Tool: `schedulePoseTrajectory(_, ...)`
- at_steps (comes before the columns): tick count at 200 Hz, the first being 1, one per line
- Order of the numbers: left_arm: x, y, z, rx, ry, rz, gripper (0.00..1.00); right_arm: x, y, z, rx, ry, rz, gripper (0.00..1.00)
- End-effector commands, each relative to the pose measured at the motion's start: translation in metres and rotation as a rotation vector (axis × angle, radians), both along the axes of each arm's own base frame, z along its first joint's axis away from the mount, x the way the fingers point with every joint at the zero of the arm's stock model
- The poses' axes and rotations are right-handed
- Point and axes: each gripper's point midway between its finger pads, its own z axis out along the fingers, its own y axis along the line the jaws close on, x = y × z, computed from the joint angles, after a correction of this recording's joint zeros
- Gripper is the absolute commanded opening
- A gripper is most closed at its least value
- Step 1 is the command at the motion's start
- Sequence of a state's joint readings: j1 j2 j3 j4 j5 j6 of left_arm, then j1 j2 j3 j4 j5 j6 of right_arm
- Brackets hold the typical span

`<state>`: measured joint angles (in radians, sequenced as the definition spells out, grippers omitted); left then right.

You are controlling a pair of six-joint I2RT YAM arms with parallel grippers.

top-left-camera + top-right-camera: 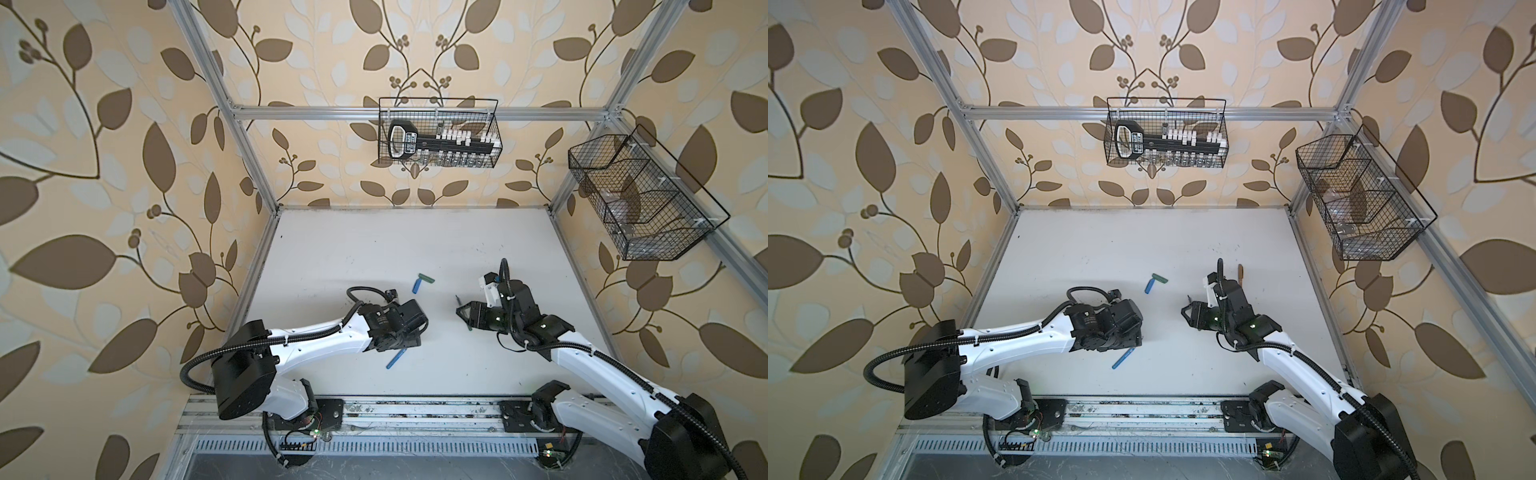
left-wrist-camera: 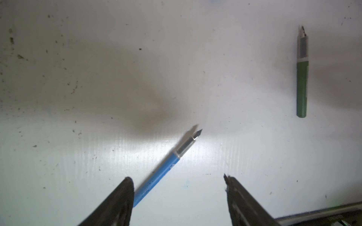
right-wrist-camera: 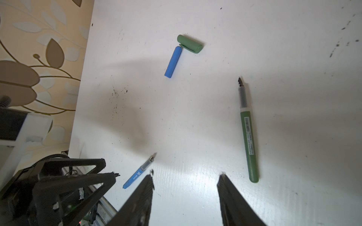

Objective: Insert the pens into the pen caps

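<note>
The desk (image 1: 374, 249) carries all task items in the open. The left jaws stand apart and clamp nothing. In the left wrist view, the blue pen (image 2: 156, 176) lies flat on the desk, with its rear end beside one finger (image 2: 117, 203) and its nib pointing away from the jaws. In both top views this pen lies at 6 o'clock of the left wrist, nib toward 1 o'clock. At 12 o'clock of the blue pen, well apart from it, lie the two caps. One end of the blue cap (image 1: 416, 285) butts against the side of the green cap (image 1: 427, 277), which sits at 1 o'clock of it. The green pen (image 3: 247, 133) lies uncapped at 3 o'clock of the blue pen, nib toward 12 o'clock. The right jaws also stand apart and empty, and the green pen lies just outside their gap. The orange-brown pen (image 1: 1241, 274) shows at 12 o'clock of the right wrist, partly hidden by the arm.
</note>
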<state>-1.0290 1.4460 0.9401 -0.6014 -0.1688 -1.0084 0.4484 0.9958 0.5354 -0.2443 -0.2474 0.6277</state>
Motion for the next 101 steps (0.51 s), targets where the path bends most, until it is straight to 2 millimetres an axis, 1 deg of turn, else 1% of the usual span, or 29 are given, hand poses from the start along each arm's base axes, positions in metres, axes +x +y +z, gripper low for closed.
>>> schedulePoseTrajectory(1, -0.018, 0.014, -0.019, 0.143, 0.052, -0.163, 0.74, -0.009, 0.0, -0.006, 0.012, 0.028, 0.015, 0.55)
schedulePoseTrajectory(8, -0.022, 0.013, -0.02, 0.141, 0.062, -0.196, 0.74, -0.009, 0.0, -0.005, 0.013, 0.026, 0.019, 0.55)
schedulePoseTrajectory(22, -0.029, 0.016, -0.025, 0.161, 0.087, -0.245, 0.74, -0.011, 0.0, -0.006, 0.013, 0.03, 0.023, 0.55)
schedulePoseTrajectory(45, -0.039, 0.027, -0.029, 0.21, 0.126, -0.297, 0.73, -0.012, 0.0, -0.006, 0.012, 0.033, 0.026, 0.55)
schedulePoseTrajectory(61, -0.046, 0.03, -0.034, 0.207, 0.153, -0.324, 0.7, -0.012, 0.001, -0.006, 0.013, 0.034, 0.025, 0.55)
schedulePoseTrajectory(83, -0.056, 0.029, -0.043, 0.184, 0.196, -0.362, 0.63, -0.01, 0.001, -0.005, 0.017, 0.034, 0.025, 0.55)
schedulePoseTrajectory(101, -0.061, 0.026, -0.051, 0.165, 0.212, -0.384, 0.61, -0.009, 0.003, -0.005, 0.027, 0.034, 0.026, 0.55)
